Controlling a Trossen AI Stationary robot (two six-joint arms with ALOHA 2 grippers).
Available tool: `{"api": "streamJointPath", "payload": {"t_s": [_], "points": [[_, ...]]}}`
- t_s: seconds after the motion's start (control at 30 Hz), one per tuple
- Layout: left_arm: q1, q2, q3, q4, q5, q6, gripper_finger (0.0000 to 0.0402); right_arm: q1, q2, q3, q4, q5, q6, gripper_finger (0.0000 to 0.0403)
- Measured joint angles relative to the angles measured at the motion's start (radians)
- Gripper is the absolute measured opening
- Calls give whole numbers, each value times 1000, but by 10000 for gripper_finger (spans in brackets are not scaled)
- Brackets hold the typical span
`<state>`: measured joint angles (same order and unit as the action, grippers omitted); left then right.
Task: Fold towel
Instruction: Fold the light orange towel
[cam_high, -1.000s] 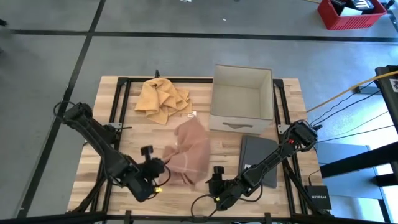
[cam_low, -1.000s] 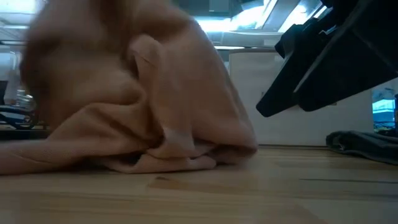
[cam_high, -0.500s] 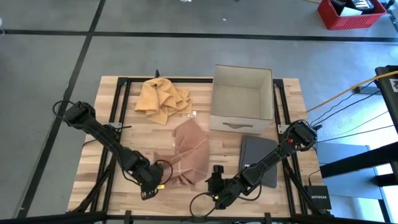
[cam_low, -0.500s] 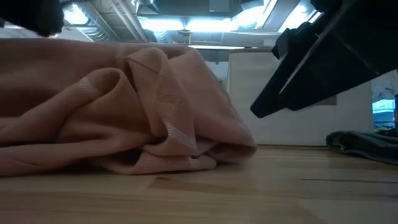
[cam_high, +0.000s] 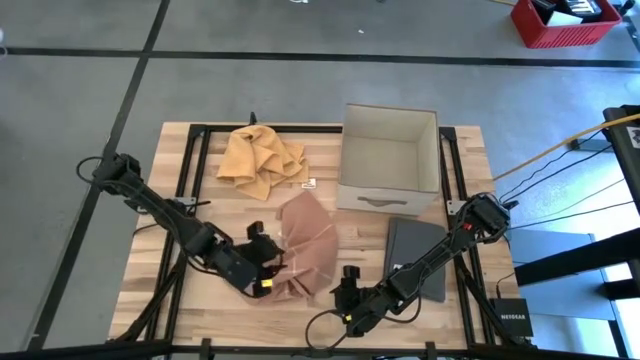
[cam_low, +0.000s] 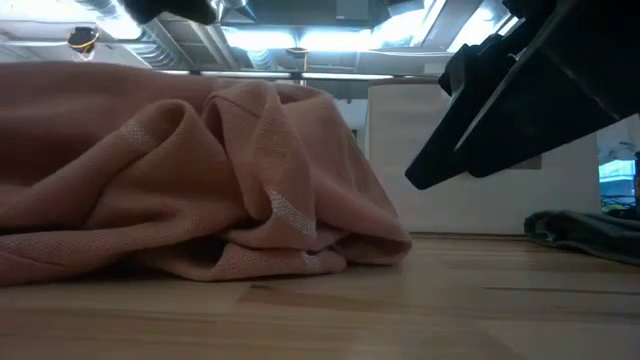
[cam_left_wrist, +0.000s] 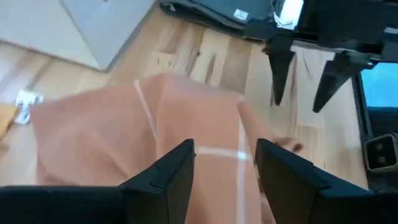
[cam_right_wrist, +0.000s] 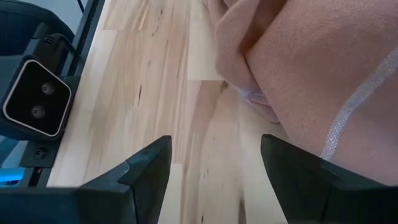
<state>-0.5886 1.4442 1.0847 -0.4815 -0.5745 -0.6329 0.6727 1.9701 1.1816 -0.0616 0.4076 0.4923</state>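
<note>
Since a second ago the left gripper (cam_high: 268, 262) has let go of the salmon-pink cloth towel (cam_high: 303, 248) and moved in over the towel's left edge; its jaws now stand apart, with the cloth showing between them in the left wrist view and nothing pinched. The towel itself has settled from a raised, bunched heap into a lower, flatter mound on the pale wooden slatted bench (cam_high: 185, 175).

It lies near the middle of the bench, toward the front edge, in front of the open white cardboard box (cam_high: 390, 160) and beside the dark grey folded cloth (cam_high: 415, 255) on its right. Its long axis runs from the back of the bench toward the front, leaning slightly leftward at the near end, where the folds are gathered and rumpled; the far end is smoother and tapers to a rounded corner pointing at the gap between the yellow cloth and the box. From the low view the towel (cam_low: 190, 180) humps up in several soft folds, a woven lighter stripe visible along one hem.

A crumpled mustard-yellow cloth (cam_high: 262, 158) sits well apart at the back left of the bench.

The right gripper (cam_high: 346, 282) waits just beside the towel's front right edge, jaws spread wide, empty, hovering low over bare wood.
</note>
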Motion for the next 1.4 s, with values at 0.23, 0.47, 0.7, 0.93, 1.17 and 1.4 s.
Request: {"api": "streamJointPath", "payload": {"t_s": [0.23,0.47,0.7,0.93,1.17,1.4], "points": [[-22,125,0,231,154,156,157,0,0,0,1,1,0,250],[-59,277,-1,280,80,456,141,0,0,0,4,2,0,250],[-21,334,-2,221,78,452,137,0,0,0,5,3,0,250],[3,311,74,229,147,398,78,-7,0,31,53,85,-26,250],[58,306,198,121,181,393,11,8,-42,244,-363,197,-74,218],[66,236,392,23,-49,397,6,21,-118,463,-755,457,-81,179]]}}
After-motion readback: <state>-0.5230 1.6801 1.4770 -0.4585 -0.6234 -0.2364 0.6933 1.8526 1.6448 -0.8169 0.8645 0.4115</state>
